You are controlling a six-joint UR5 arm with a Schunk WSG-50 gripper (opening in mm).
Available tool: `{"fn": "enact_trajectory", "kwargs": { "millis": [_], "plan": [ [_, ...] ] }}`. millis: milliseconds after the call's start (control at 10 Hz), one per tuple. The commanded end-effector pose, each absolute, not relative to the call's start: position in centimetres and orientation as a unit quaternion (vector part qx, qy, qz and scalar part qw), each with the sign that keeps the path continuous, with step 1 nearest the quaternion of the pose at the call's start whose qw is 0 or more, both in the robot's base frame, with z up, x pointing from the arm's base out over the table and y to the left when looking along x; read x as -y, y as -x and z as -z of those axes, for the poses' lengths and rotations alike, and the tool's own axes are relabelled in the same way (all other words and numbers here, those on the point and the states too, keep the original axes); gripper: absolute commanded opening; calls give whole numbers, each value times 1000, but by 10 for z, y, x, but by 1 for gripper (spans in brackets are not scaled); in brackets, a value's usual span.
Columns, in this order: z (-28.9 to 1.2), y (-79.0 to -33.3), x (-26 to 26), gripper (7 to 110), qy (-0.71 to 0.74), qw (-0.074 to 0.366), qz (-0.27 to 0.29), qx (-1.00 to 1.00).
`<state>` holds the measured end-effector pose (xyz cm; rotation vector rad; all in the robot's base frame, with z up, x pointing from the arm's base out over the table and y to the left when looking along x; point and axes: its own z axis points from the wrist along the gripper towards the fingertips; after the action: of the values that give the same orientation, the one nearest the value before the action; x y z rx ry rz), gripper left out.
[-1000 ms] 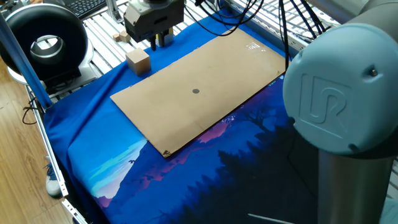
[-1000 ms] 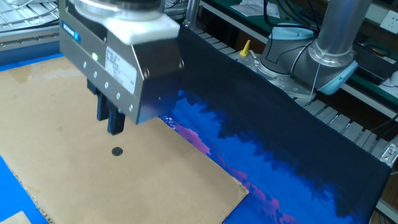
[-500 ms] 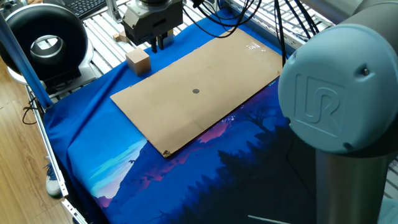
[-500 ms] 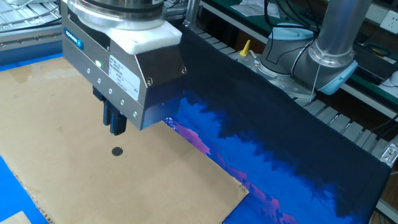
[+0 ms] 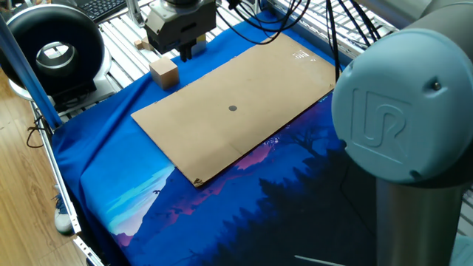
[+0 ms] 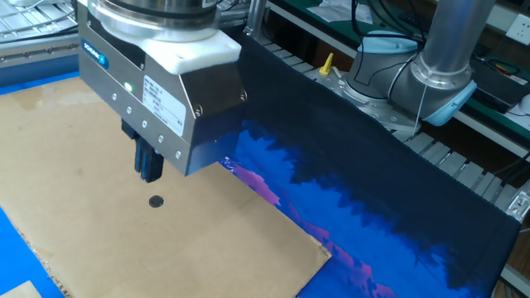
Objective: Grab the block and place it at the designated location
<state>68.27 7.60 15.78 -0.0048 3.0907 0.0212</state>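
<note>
The block (image 5: 164, 72), a light tan wooden cube, sits on the blue cloth just off the brown board's (image 5: 259, 81) far left edge. The dark grey dot (image 5: 233, 108) marks the board's centre and also shows in the other fixed view (image 6: 156, 201). My gripper (image 5: 185, 53) hangs above the cloth just right of and behind the block, not touching it. Its fingers are together and hold nothing. In the other fixed view the gripper (image 6: 149, 170) hovers above the board (image 6: 74, 124), near the dot. A tan sliver (image 6: 16, 290) at that view's bottom left corner may be the block.
A much smaller wooden cube (image 5: 142, 44) lies on the metal slats behind the block. A black round device (image 5: 52, 52) stands at the far left. The arm's large grey joint (image 5: 403, 111) fills the right foreground. Cables (image 5: 310, 22) hang over the board's far end.
The gripper has barely moved, but its fingers have closed. The block and board have not moved.
</note>
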Motion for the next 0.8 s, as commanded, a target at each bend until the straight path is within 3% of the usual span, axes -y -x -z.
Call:
{"fn": "enact_trajectory", "kwargs": {
  "millis": [0,100,300,700],
  "plan": [
    [-161,-702,-89,7,15,64,-35,-997],
    [-160,-691,-83,7,-6,43,-23,-999],
    [-160,-695,-81,7,23,51,-18,-998],
    [-186,-742,-91,7,24,19,5,-1000]
  ]
}}
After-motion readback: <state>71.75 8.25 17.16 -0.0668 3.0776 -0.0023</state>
